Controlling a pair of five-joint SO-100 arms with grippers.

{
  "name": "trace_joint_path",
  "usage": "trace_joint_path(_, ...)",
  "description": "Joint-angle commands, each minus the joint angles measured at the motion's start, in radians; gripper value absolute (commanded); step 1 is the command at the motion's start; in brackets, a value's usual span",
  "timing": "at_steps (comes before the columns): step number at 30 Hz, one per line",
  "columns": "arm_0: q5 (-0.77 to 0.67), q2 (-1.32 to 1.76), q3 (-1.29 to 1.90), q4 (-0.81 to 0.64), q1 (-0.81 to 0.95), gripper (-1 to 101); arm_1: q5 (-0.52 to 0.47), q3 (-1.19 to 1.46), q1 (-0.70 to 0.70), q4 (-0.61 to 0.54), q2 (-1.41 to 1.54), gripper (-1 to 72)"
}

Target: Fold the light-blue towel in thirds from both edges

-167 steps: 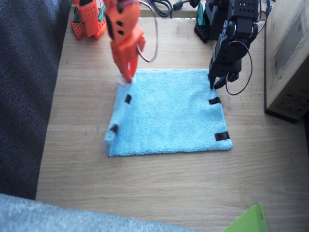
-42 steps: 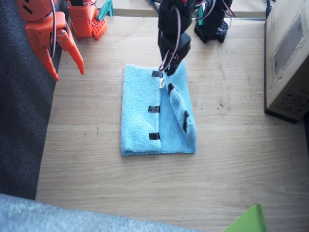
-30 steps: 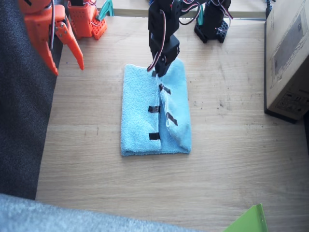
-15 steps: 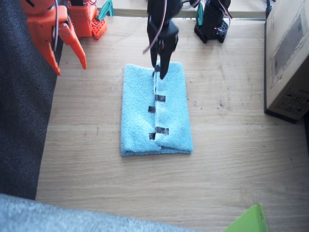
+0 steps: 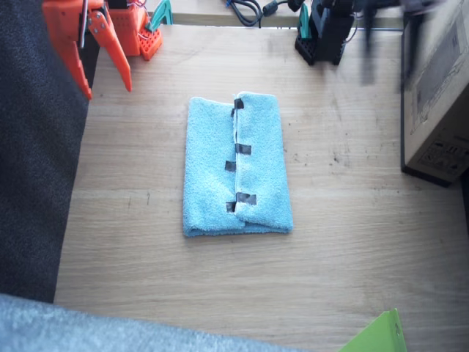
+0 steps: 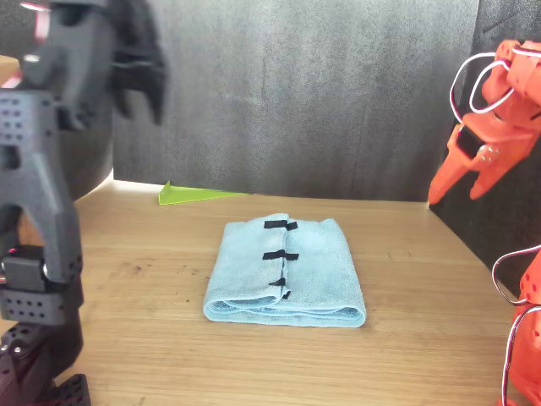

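The light-blue towel (image 5: 236,167) lies folded flat in the middle of the wooden table, also seen in the front view (image 6: 287,269). Its two edges meet along a seam down the middle, and the flap with tape strips (image 5: 243,149) overlaps the other taped edge (image 5: 231,166). My left gripper (image 5: 387,59), black and motion-blurred, hangs high near the box, well clear of the towel, its two fingers showing as separate streaks. My right gripper (image 5: 108,86), orange, hovers open and empty by the dark fabric, also visible in the front view (image 6: 463,193).
A cardboard box (image 5: 440,88) stands at the table's edge beside the left arm. Dark grey fabric (image 5: 29,183) covers the side by the right arm, with fuzzy grey-blue fabric (image 5: 73,326) along the near edge. A lime-green sheet (image 5: 377,336) pokes in at the near corner.
My left gripper let go of the towel's far end, lifted and swung away towards the box. The upper flap settled flat. The right arm drifted slightly upward.
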Motion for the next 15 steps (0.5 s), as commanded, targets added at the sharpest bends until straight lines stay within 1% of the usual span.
trace_joint_path(1,0.02,0.301,0.368,-0.114,0.103,30,0.003,0.094,0.012,-0.046,0.097,37.0)
trace_joint_path(4,0.018,0.488,0.647,-0.21,0.135,30,-0.034,0.213,-0.003,-0.084,0.166,36.2)
trace_joint_path(7,0.015,0.643,0.882,-0.273,0.129,29,-0.061,0.348,-0.025,-0.126,0.245,35.5)
trace_joint_path(11,0.026,0.804,1.141,-0.36,0.127,28,-0.097,0.442,-0.106,-0.16,0.336,34.7)
trace_joint_path(14,0.04,0.897,1.299,-0.43,0.141,25,-0.123,0.541,-0.166,-0.216,0.428,30.3)
trace_joint_path(15,0.044,0.923,1.345,-0.449,0.141,20,-0.135,0.577,-0.187,-0.241,0.453,27.2)
